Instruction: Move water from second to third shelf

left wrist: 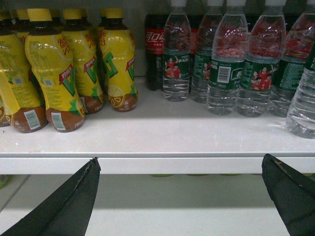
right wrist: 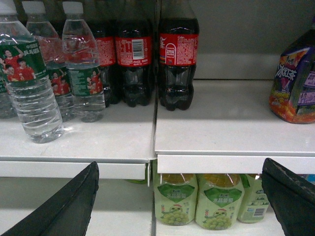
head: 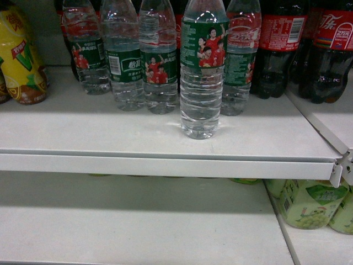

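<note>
the white upper shelf [head: 110,132] ran across the head view, with a lower shelf [head: 138,226] beneath it. on the upper shelf a row of water bottles [head: 124,55] with green labels stood at the back, and one water bottle [head: 202,72] stood upright in front of that row, nearer the shelf's front edge and apart from the lip. in the right wrist view that same front bottle [right wrist: 29,78] appeared at the far left, ahead of its neighbours. dark cola bottles [head: 281,49] with red labels stood to the right of the water, and yellow drink bottles [left wrist: 54,69] stood to the left, well apart from the forward water bottle. a purple drink pack [right wrist: 295,83] sat on the neighbouring shelf section at the right. pale green grape drink bottles [right wrist: 197,201] sat on the lower level below the colas.

neither arm showed in the head view. in the left wrist view the left gripper [left wrist: 179,196] had its two dark fingers spread wide, one at each lower corner, with nothing between them, set low in front of the shelf edge. the right gripper [right wrist: 179,196] was likewise spread wide and held nothing, facing the shelf edge and the green bottles below.
</note>
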`<state>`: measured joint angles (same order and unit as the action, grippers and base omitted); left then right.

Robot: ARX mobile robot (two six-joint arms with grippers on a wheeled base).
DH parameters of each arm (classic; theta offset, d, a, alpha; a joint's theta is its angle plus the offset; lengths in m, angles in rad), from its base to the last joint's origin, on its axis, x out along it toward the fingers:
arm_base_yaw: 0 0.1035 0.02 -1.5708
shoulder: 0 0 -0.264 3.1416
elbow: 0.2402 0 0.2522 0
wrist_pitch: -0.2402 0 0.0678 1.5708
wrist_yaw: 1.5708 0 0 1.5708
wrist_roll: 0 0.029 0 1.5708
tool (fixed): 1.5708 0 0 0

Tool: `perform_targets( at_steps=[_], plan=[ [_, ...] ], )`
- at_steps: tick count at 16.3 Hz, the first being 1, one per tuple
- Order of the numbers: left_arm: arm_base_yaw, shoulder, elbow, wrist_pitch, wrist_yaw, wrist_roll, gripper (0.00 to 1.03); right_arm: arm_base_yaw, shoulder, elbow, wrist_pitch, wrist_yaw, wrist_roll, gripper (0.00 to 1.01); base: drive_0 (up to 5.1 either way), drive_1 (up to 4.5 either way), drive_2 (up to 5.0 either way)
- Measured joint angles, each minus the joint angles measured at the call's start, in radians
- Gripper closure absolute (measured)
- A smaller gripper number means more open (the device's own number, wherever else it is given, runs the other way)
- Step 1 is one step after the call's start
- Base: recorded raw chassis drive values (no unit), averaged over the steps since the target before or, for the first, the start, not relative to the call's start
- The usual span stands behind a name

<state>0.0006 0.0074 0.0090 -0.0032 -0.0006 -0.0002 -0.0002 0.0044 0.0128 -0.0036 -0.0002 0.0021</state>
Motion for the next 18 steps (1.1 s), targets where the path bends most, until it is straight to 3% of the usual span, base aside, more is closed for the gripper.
perform_targets(
  at_steps=[18],
  plan=[
    [0.0,0.0,0.0,0.0,0.0,0.0,0.05,0.0,0.0,0.0,0.0,0.0,0.0,0.03,0.0,0.0,0.0]
  ],
)
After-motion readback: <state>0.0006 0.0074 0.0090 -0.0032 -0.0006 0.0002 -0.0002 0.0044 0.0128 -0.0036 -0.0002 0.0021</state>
